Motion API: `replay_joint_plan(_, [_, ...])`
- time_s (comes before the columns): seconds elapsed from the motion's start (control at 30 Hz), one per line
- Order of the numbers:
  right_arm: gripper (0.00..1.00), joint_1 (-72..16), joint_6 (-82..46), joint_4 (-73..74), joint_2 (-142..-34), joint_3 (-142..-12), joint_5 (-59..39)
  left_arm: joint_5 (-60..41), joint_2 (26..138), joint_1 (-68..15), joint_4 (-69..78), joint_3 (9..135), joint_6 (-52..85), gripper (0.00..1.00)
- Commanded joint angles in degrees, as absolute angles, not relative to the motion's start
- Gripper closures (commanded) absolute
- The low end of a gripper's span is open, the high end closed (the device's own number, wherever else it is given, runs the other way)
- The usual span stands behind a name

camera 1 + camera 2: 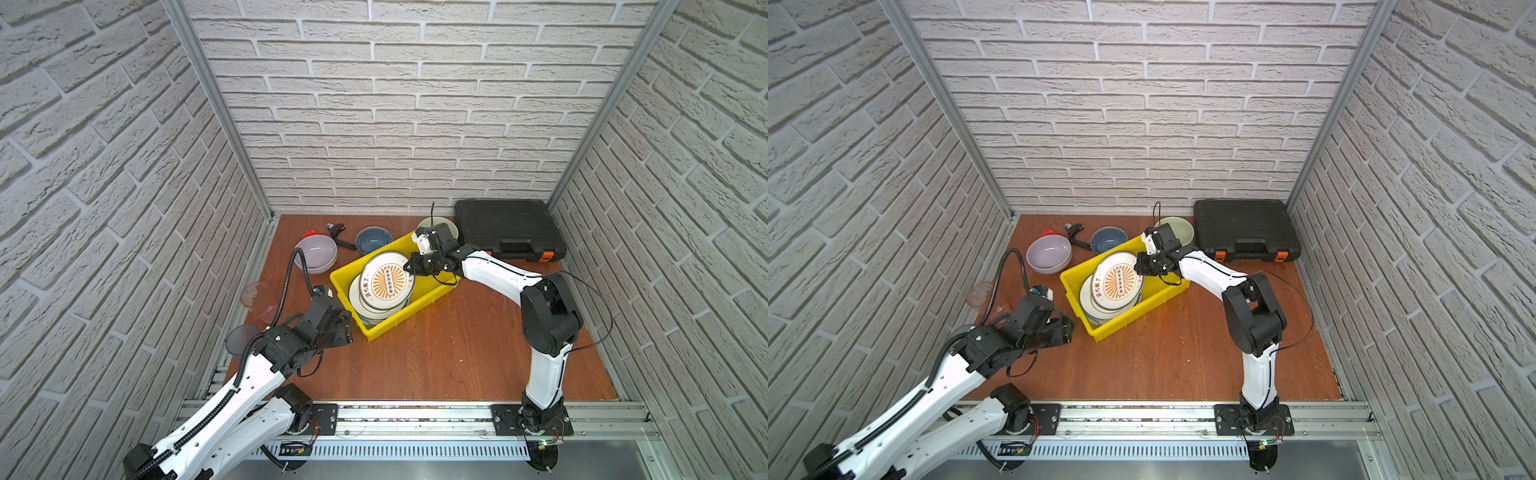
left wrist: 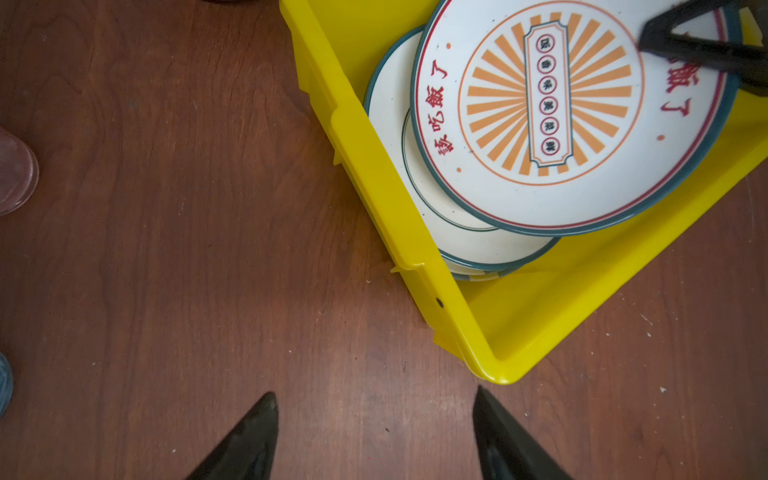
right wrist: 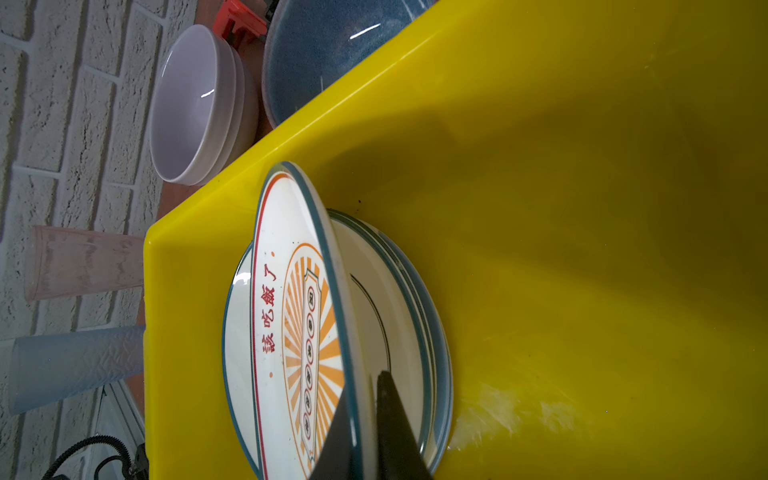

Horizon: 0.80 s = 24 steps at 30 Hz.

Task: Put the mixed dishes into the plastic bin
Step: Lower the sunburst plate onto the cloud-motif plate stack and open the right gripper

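Left edge of worktop [image 1: 436,353]: pink tumbler [image 1: 254,293] and blue tumbler [image 1: 239,338], both upright. Left gripper [image 2: 374,392] has jaws wide and empty, over bare wood just off the near-left corner of the yellow bin [image 1: 388,326]. Back-left: lilac bowl [image 1: 316,252], wrench [image 1: 338,235], dark-blue bowl [image 1: 373,240] just behind the bin. Bin sits mid-worktop, angled, with a plate stack [image 1: 355,293] inside. Printed plate [image 1: 386,280] is tilted on the stack, its rim pinched by the right gripper [image 3: 363,399]. Pale-green bowl [image 1: 428,222] is behind that gripper. Black case [image 1: 507,228] sits in the back-right corner.
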<state>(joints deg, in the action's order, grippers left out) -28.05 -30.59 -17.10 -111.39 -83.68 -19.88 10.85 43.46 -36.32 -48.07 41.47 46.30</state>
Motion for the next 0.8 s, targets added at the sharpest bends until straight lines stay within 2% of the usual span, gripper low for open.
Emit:
replay_joint_plan(0.0, [0.94, -29.0, -32.5, -11.6, -111.6, -85.9, -22.1, 11.6, 42.0, -36.0, -49.0, 40.5, 46.8, 0.25])
replay_joint_plan(0.37, [0.93, -30.6, -33.6, -11.1, -114.8, -85.9, -22.9, 11.5, 41.7, -35.9, -49.7, 39.6, 47.4, 0.25])
replay_joint_plan(0.77, [0.77, -31.6, -30.8, -15.4, -115.3, -87.3, -19.2, 11.7, 42.0, -35.9, -49.8, 39.8, 47.2, 0.24])
